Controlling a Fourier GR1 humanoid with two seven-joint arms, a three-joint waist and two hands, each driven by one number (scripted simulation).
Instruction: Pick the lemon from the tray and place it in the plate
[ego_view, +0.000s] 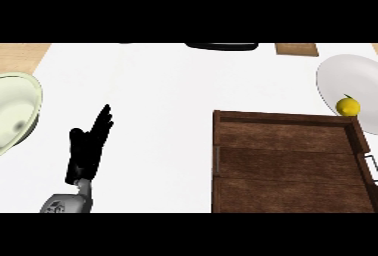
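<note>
The yellow lemon (348, 106) lies on the near rim of a grey-white plate (347, 75) at the far right, just beyond the far edge of the brown wooden tray (288, 162). The tray's inside holds nothing that I can see. My left hand (87, 147) stands at the lower left over the white counter, fingers straight and pointing away, holding nothing. No part of my right hand or its forearm shows in the head view.
A pale green-white bowl (15, 112) sits at the left edge. A dark object (221, 46) and a wooden board (296, 48) lie along the far edge. White counter (162, 100) spreads between the left bowl and the tray.
</note>
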